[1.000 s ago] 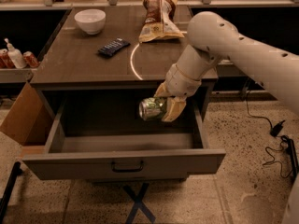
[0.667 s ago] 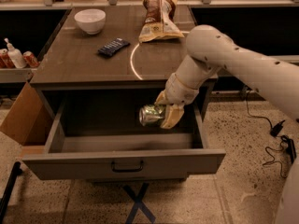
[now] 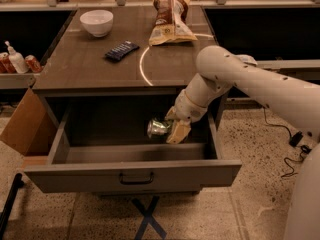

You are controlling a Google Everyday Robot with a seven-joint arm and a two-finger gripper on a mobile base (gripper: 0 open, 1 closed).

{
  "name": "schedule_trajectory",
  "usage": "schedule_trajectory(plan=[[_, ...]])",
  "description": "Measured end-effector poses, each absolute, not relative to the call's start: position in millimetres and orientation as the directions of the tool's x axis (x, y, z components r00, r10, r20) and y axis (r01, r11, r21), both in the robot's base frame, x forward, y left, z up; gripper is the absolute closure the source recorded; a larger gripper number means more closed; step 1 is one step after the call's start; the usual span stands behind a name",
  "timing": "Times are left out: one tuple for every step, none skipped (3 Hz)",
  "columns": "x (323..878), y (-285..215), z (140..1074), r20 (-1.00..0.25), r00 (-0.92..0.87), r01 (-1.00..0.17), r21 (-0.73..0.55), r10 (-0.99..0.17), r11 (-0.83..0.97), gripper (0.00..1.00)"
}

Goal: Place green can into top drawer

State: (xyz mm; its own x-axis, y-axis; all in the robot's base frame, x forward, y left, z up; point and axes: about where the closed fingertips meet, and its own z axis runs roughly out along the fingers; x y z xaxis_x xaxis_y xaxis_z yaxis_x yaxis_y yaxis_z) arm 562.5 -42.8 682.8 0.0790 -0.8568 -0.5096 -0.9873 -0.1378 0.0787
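Partly hidden green can (image 3: 158, 128) in gripper (image 3: 170, 129) over top drawer (image 3: 75, 176)

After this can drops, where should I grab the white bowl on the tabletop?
Pinch the round white bowl by its rim, one finger inside, coming straight down: it stands upright, mouth open, probably too wide to span. The hand holds the green drink can over the open top drawer.

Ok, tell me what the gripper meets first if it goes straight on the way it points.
The gripper, shut on the can, points down-left into the open drawer. It would likely meet the drawer's floor first, though depth is unclear.
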Motion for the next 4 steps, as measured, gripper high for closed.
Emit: schedule_trajectory(plan=[[568,-37,673,-0.503,-0.001,-0.996,0.074,-0.864,-0.042,0.81],[569,-32,658,-0.509,-0.063,-0.995,0.101,-0.859,0.013,0.59],[575,-29,647,-0.513,-0.102,-0.992,0.112,-0.852,0.051,0.34],[579,-32,642,-0.518,-0.126,-0.991,0.109,-0.846,0.080,0.11]])
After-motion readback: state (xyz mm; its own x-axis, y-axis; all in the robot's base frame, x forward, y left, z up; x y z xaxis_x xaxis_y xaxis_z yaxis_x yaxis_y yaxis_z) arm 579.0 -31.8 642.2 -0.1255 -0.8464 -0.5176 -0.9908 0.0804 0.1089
